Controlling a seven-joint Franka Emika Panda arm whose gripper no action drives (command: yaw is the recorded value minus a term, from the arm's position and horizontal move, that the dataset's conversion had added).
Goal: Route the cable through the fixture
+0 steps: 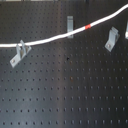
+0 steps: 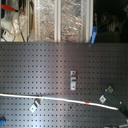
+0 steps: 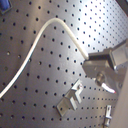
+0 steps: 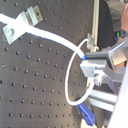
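the cable (image 1: 55, 36) lies across the black pegboard (image 1: 65, 85), its red band (image 1: 88, 25) just past the middle clip (image 1: 70, 23), and it runs through the clip (image 1: 18, 52) toward the first exterior view's left. in the second wrist view the gripper (image 4: 94, 69) is closed on the cable's end, tilted low over the board.

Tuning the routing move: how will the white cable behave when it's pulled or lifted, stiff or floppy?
Probably floppy: the cable sags in a long curve between the clips in the first exterior view. It likely holds some springiness, since it forms a smooth loop, not a kink, near the end effector in the second wrist view. It looks light for its length.
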